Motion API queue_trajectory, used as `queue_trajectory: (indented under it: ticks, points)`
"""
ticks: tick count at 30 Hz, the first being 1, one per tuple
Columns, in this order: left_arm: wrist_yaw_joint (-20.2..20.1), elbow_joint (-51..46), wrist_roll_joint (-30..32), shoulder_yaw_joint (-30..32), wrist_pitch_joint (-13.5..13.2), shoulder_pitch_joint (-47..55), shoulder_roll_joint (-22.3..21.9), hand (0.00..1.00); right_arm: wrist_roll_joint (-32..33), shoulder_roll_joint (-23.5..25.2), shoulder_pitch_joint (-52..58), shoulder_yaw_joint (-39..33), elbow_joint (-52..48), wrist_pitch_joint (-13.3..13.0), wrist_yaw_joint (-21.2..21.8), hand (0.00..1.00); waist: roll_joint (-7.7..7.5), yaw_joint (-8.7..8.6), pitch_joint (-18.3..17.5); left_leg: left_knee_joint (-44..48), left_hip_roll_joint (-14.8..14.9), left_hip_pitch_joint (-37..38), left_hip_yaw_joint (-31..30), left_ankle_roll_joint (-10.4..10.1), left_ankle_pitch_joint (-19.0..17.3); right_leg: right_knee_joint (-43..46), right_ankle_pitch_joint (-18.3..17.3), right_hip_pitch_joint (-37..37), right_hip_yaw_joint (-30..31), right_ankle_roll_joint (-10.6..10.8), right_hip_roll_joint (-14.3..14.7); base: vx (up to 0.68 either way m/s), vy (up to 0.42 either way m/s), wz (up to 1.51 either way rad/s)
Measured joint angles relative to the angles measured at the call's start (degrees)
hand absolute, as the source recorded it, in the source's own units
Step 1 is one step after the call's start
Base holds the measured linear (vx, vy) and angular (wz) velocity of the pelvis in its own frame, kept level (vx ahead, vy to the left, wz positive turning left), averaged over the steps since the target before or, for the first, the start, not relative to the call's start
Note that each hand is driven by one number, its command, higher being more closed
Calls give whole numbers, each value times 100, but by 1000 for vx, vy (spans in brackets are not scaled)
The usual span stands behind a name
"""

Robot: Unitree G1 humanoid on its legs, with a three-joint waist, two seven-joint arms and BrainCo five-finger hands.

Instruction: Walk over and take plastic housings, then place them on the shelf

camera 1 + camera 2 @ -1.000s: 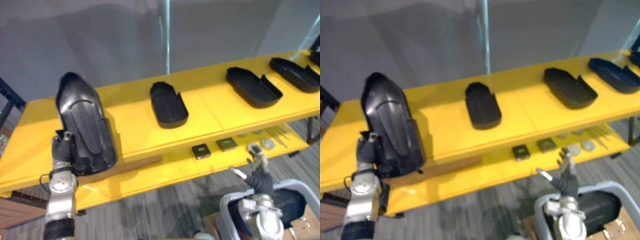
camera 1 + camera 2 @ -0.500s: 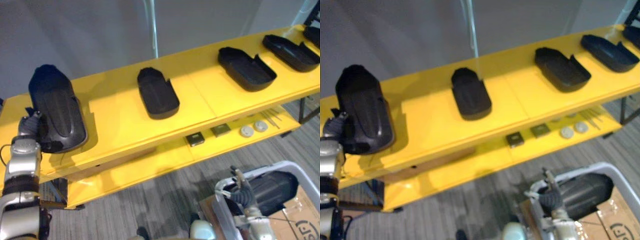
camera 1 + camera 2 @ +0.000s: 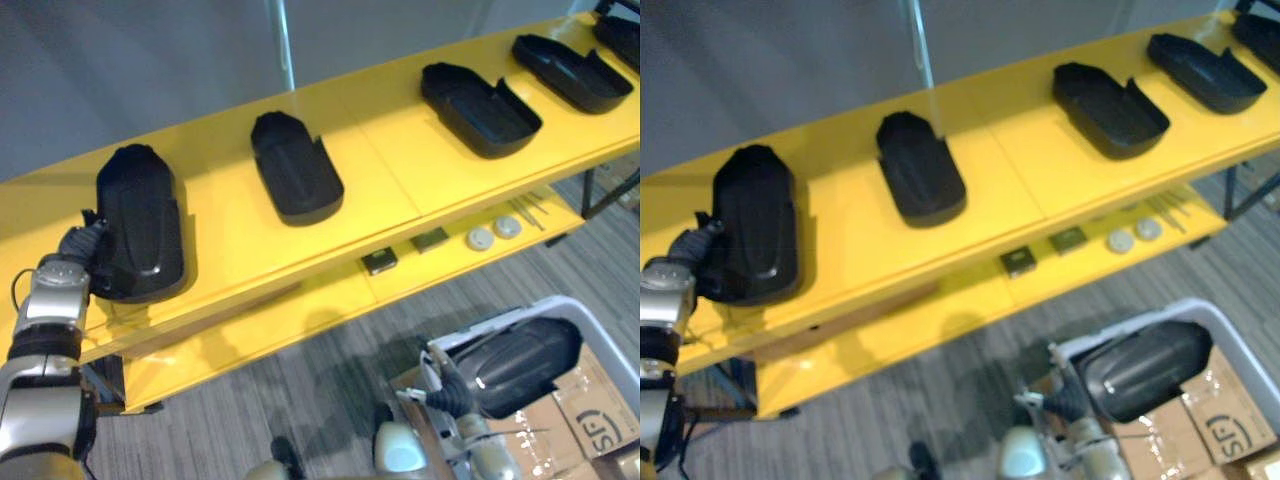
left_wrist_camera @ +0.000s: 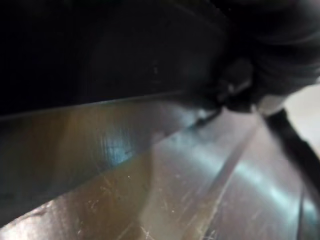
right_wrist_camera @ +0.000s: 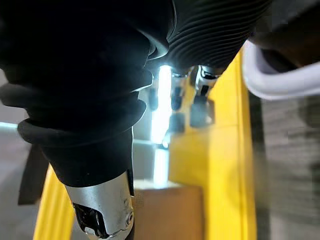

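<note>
Change: the black moulded plastic housing (image 3: 138, 225), a second ago held up tilted, now lies flat at the left end of the yellow shelf's (image 3: 232, 248) top board.
Left hand (image 3: 78, 243): against that housing's near left edge; fingers hidden, so I cannot tell its grip.
Right hand (image 3: 443, 380): low beside the white bin (image 3: 600, 325), fingers loose and empty.
Around: four more black housings (image 3: 295, 180) lie spaced along the top board to the right; another dark housing (image 3: 515, 355) lies in the bin; small square parts (image 3: 380, 262) and round discs (image 3: 480, 238) sit on the lower board.

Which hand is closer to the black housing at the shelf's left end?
Left. The left hand is against the leftmost housing at its edge; the right hand is down by the bin.
</note>
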Motion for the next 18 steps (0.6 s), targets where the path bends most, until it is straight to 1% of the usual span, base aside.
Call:
queue_trajectory:
  ticks: [4,7,9,12,14,18]
  points:
    - [243,5,-183,-7,-7,-9,0,100,0,-17,-2,188,105,-5,-49,0,-2,-12,185,152,29,-30,14,4,-80,47,1,-12,37,1,0,-38,-7,-3]
    - [454,122,-213,-9,-4,-65,0,100,4,-54,-4,282,183,-9,-133,0,0,-17,201,220,22,-201,30,8,-98,58,41,-189,94,28,-7,-15,-2,-3]
    - [553,198,-219,-9,3,-153,-1,100,8,-55,-4,350,183,-14,-144,0,-36,-22,260,286,28,-214,38,18,-111,55,51,-184,111,30,-11,4,1,-4]
    - [696,217,-252,-12,10,-276,-1,100,95,-59,-4,436,183,-21,-238,0,-34,-31,305,369,43,-272,27,25,-149,51,55,-192,110,31,-13,0,0,0]
    - [750,227,-399,-13,26,-326,-1,100,131,-59,-4,453,182,-21,-256,0,-30,-39,307,390,51,-288,28,19,-161,42,62,-195,111,31,-13,0,0,0]
    - [796,420,-435,-119,39,-472,0,100,178,-63,-4,517,182,-21,-276,0,-27,-40,313,533,122,-334,35,16,-244,41,68,-188,119,23,-7,-4,3,-2]
